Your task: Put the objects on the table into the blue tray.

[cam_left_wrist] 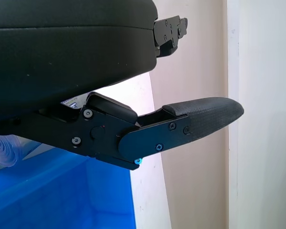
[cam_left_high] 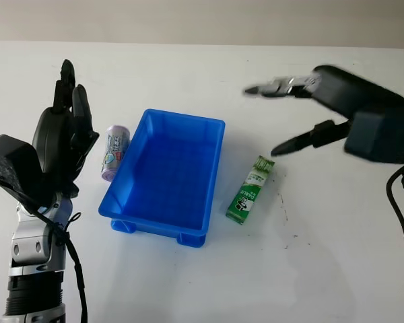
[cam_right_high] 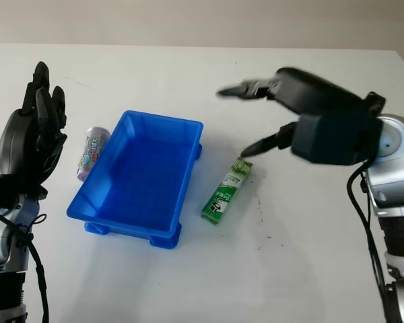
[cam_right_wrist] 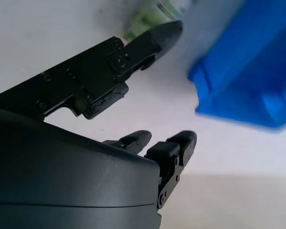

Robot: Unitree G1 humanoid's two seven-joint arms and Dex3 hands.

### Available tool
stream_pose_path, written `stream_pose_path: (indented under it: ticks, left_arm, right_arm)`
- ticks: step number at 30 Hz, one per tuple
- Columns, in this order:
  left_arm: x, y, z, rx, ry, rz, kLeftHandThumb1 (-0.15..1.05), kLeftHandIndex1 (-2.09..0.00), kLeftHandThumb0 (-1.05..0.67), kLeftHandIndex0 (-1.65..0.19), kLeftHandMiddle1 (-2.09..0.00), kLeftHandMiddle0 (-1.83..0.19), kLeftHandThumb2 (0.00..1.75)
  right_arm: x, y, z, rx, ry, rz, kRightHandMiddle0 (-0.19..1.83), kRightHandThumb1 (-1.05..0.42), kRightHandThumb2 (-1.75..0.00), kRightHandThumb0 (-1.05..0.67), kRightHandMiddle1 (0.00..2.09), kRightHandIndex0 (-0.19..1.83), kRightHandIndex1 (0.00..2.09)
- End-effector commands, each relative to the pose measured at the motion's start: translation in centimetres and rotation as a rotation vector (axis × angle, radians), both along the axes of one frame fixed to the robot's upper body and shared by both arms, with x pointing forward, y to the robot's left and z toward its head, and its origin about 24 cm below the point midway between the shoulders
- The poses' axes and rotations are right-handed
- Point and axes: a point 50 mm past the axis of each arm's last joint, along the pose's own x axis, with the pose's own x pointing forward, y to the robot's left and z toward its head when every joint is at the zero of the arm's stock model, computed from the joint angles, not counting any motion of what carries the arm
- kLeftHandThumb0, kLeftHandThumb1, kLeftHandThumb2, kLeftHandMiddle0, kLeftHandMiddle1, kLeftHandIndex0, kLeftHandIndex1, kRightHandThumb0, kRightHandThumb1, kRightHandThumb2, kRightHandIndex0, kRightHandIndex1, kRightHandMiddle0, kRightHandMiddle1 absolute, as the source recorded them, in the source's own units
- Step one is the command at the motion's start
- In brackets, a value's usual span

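**Right hand poised over the green packet, beside the tray**

The blue tray (cam_left_high: 167,178) sat mid-table with nothing in it that I could see, and two things lay outside it, one on each flank. On the robot's right lay the green packet (cam_left_high: 250,189), flat on the white table (cam_left_high: 310,269), just beside the tray's long wall but not touching it. Its long axis ran roughly alongside that wall, the far end tipped a little away from the tray. The right hand (cam_left_high: 293,114) hung above and slightly beyond that far end, released and holding nothing, with its thumb reaching down toward the packet's top and the other fingers stretched out over the table farther back. From the hand, the packet lay below and toward the robot's body.

On the other side a small lilac can (cam_left_high: 114,152) lay on its side, close against the tray's left wall, its length also running with the wall. The left hand (cam_left_high: 64,134) stood raised just outside it, released and idle.

I judged the right hand much the nearer to the packet, and a grasp across its narrow width looked the likely approach.
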Motion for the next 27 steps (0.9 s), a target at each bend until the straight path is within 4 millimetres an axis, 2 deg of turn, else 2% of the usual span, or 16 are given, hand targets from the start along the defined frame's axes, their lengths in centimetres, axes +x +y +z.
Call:
stream_pose_path:
  ticks: [1,7,18,27]
  left_arm:
    - [-0.1,0.0,0.5,0.000,-0.018,0.002,1.05,0.00,-0.86,0.19,0.00,0.19,0.71]
    - [-0.2,0.2,0.5,0.007,-0.019,0.005,1.05,0.00,-0.86,0.19,0.00,0.19,0.71]
    - [-0.1,0.3,0.6,0.002,-0.021,0.005,1.05,0.00,-0.86,0.19,0.00,0.19,0.70]
    - [-0.1,0.3,0.6,0.002,-0.022,-0.002,1.05,0.00,-0.86,0.19,0.00,0.19,0.71]
  right_arm:
    - [0.0,0.3,0.1,-0.106,-0.014,0.033,0.51,-0.71,-0.05,-0.55,0.06,0.43,0.12]
    - [-0.1,0.9,-0.3,-0.244,-0.022,0.089,0.47,-0.71,-0.05,-0.59,0.05,0.42,0.10]
    - [-0.8,1.5,-1.2,-0.361,0.042,0.160,0.42,-0.75,-0.07,-0.57,0.03,0.40,0.07]
    - [-1.2,2.0,-2.8,-0.304,0.074,0.225,0.43,-0.79,-0.06,-0.58,0.04,0.43,0.08]
